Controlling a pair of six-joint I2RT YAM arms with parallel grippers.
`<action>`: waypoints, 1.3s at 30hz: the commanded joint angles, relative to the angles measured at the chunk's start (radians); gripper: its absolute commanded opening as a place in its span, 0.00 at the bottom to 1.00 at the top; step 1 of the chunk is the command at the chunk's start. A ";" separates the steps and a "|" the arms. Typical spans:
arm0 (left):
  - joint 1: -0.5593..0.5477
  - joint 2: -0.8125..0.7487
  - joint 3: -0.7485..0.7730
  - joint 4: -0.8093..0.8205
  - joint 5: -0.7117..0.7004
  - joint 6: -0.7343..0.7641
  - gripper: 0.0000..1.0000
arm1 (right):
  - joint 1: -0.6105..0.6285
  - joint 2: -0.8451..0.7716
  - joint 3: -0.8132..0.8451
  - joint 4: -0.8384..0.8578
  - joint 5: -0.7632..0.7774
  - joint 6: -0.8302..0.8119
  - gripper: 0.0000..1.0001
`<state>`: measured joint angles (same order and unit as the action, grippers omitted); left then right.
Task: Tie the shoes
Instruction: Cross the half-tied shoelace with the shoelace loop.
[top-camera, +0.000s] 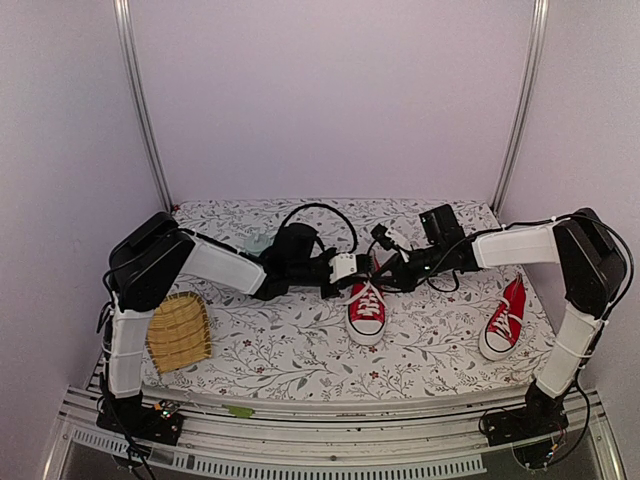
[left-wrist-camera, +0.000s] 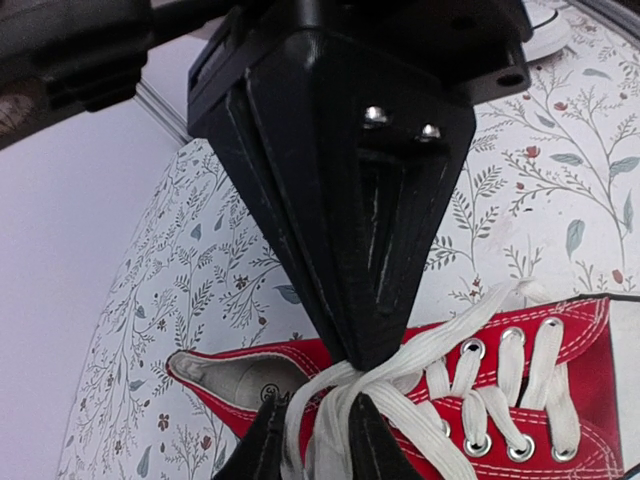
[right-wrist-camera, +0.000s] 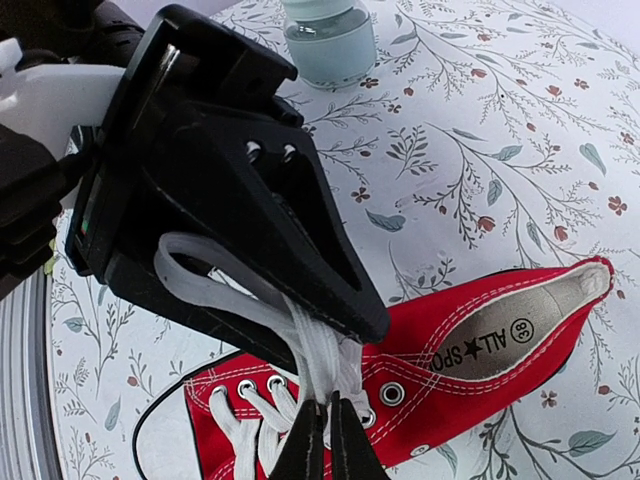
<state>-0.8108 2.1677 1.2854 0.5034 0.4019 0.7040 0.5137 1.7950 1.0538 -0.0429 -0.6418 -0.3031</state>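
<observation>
One red shoe (top-camera: 367, 312) with white laces sits mid-table, toe toward me. Its partner (top-camera: 503, 320) lies at the right, away from both arms. Both grippers meet over the middle shoe's tongue. My left gripper (top-camera: 356, 270) (left-wrist-camera: 320, 408) is partly open around a bundle of white laces (left-wrist-camera: 330, 400) just above the top eyelets. Coming in from the opposite side, my right gripper (top-camera: 386, 272) (right-wrist-camera: 327, 405) is shut on the laces (right-wrist-camera: 325, 350) at the same knot. A lace loop (right-wrist-camera: 175, 270) drapes over the right gripper's finger. The red shoe (right-wrist-camera: 480, 360) lies under both tips.
A woven straw tray (top-camera: 178, 332) lies at the near left. A small pale-green jar (right-wrist-camera: 328, 40) (top-camera: 254, 241) stands behind the left arm. Black cables (top-camera: 320, 215) arch over the back of the floral tablecloth (top-camera: 300, 350). Walls close in on three sides.
</observation>
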 joint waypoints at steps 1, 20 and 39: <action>-0.009 0.006 -0.003 0.024 0.008 -0.021 0.24 | -0.006 -0.027 0.023 -0.010 -0.028 0.009 0.03; 0.004 0.000 0.008 -0.031 0.102 -0.084 0.29 | -0.007 -0.041 0.020 -0.022 -0.022 -0.011 0.01; 0.013 0.004 0.006 0.031 0.085 -0.160 0.29 | -0.009 -0.063 -0.007 -0.023 -0.009 -0.014 0.01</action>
<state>-0.8040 2.1677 1.2854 0.4908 0.4854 0.5743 0.5098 1.7782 1.0569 -0.0586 -0.6605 -0.3111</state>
